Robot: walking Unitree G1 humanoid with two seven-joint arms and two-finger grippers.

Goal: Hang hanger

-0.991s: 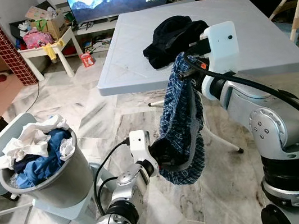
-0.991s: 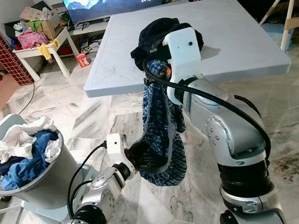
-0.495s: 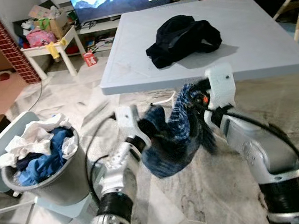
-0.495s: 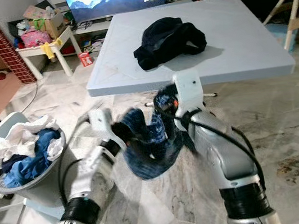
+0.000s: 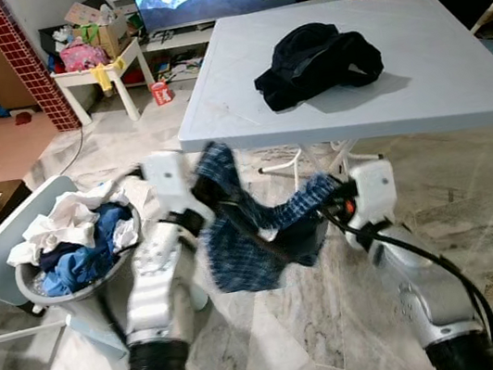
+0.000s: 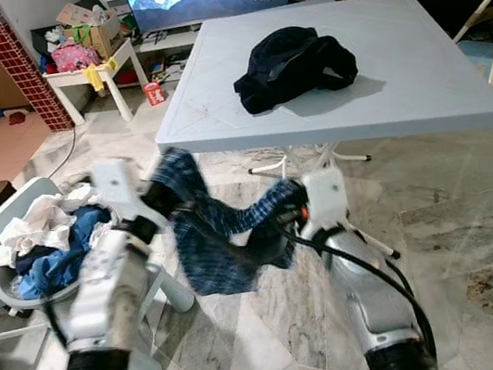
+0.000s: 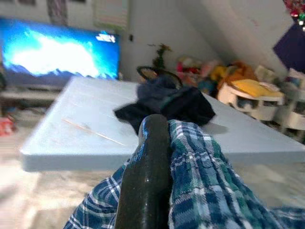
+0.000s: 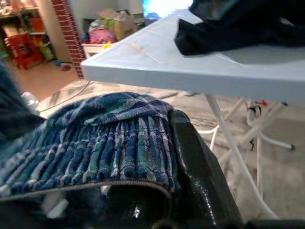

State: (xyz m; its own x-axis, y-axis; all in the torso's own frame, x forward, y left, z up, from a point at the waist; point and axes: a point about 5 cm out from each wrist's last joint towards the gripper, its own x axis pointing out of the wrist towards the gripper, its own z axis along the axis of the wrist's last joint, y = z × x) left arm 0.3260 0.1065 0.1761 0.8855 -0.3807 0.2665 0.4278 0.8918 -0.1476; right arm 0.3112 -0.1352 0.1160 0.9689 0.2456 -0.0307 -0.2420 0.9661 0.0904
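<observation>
Two grippers, left (image 5: 202, 190) and right (image 5: 334, 192), clamp opposite ends of soft, light plaid cloth (image 5: 255, 235), best gripped at its hems.

One blue plaid garment (image 5: 259, 235) is held between two grippers, left (image 5: 204, 198) and right (image 5: 331, 198). Beyond them, one table (image 5: 456, 86) bearing one black garment (image 5: 316, 61) is seen; beside the left, one laundry bucket (image 5: 72, 297).

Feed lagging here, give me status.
Left gripper and right gripper shut on plaid garment, stretched between them below table edge. Black clothing on table, laundry bucket beside.
</observation>
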